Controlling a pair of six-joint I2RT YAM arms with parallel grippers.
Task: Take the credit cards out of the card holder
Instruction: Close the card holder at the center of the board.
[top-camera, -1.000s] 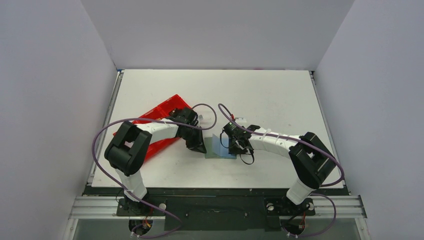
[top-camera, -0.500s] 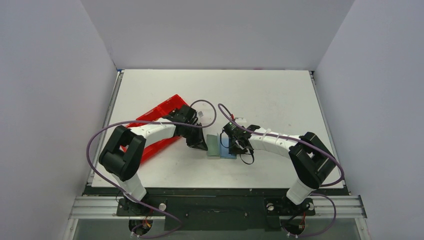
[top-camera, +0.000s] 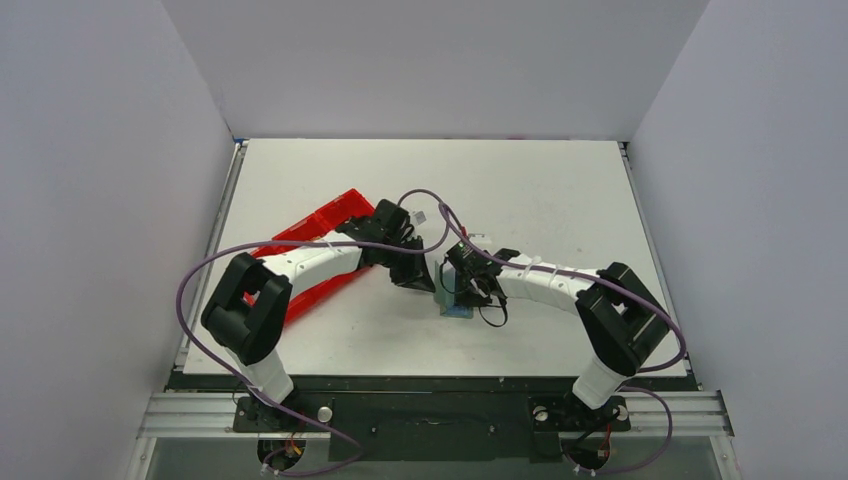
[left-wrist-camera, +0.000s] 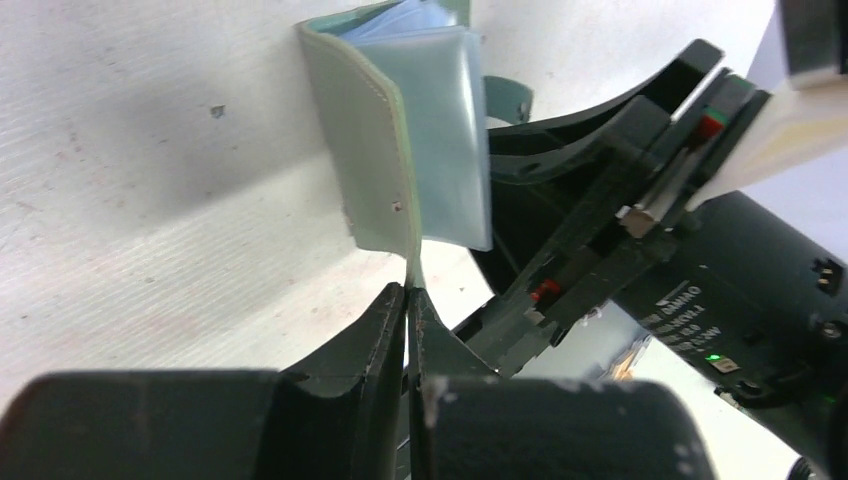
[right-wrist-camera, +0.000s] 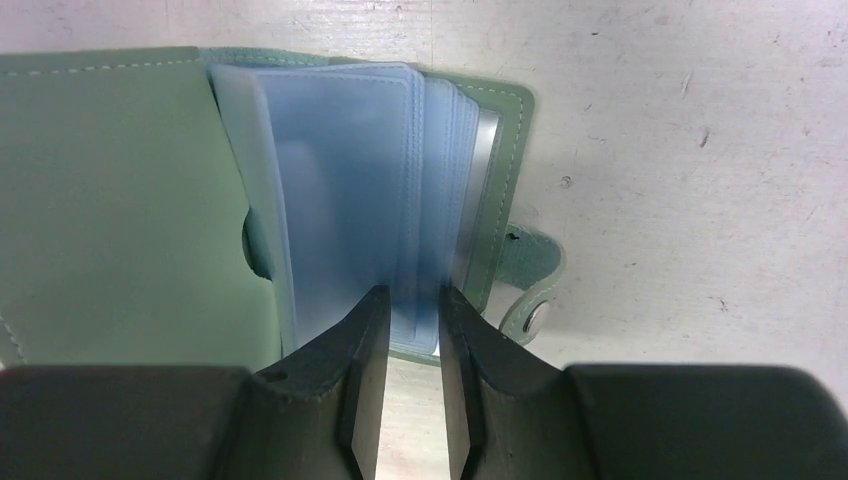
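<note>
Card holder first: the small grey-green stitched pouch (top-camera: 453, 303) lies open on the white surface (top-camera: 540, 190), directly between my two grippers and touching both. The left gripper (left-wrist-camera: 410, 300) is fully closed, with the thin edge of the pouch's cover pinched at its fingertips. From there the cover (left-wrist-camera: 375, 150) rises straight ahead of the fingers, lifted off the surface.

The right gripper (right-wrist-camera: 410, 310) is closed down to a narrow gap, clamped on the bundle of blue-tinted clear plastic sleeves (right-wrist-camera: 340, 180) that fans out of the pouch's spine. The sleeves run forward from its fingertips. The opened cover spreads out to the left of that gripper in its wrist view, and the little snap tab (right-wrist-camera: 535, 290) sits just to the right of its fingers.

Whether any credit cards are inside those sleeves I cannot tell; the plastic is too blurred. The red plastic tray (top-camera: 320, 225) lies behind the left gripper (top-camera: 425, 280), alongside its arm, well apart from the right gripper (top-camera: 462, 290).
</note>
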